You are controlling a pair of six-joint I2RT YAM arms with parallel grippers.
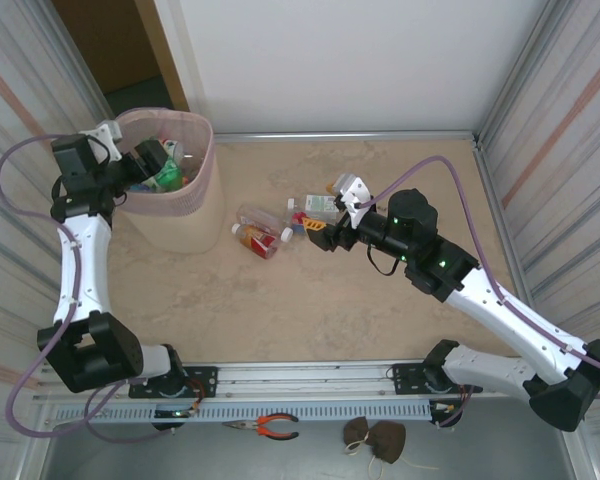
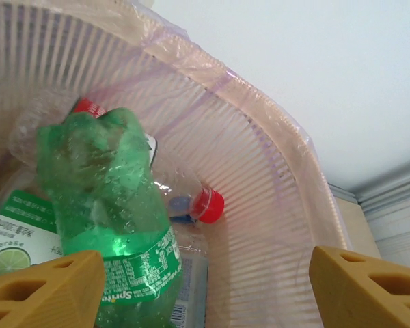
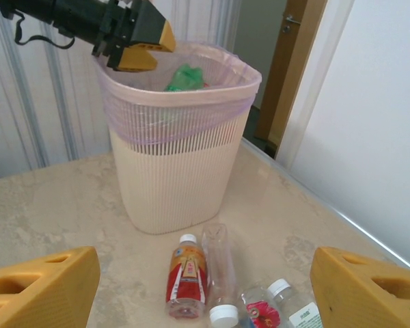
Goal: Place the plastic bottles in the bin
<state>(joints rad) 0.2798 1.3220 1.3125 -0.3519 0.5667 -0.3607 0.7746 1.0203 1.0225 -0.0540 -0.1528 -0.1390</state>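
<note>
A green plastic bottle, crumpled and base-up, sits inside the bin, directly below and between the fingers of my left hand. That hand is spread wide over the bin's rim. The bottle's label end passes behind 1 finger, and I cannot tell whether they touch. Beneath the green bottle, deeper in the bin, lie a clear bottle with a red cap and a lime-printed label.

About 4 bottles lie on their sides on the counter, just ahead of my right hand. Nearer the bin are a red-labelled bottle with a white cap and a clear bottle touching it. 2 more white-capped ones lie nearer the hand's right finger. The right hand is spread open and empty. The bin stands beyond the bottles, well apart from this hand.

I judge these bottles empty and very light, with thin walls that dent under pressure and smooth sides that may slip or roll. I would take each across its labelled middle, fingers square to its length. Closing gently should stop it squirting out or nudging its neighbour.
</note>
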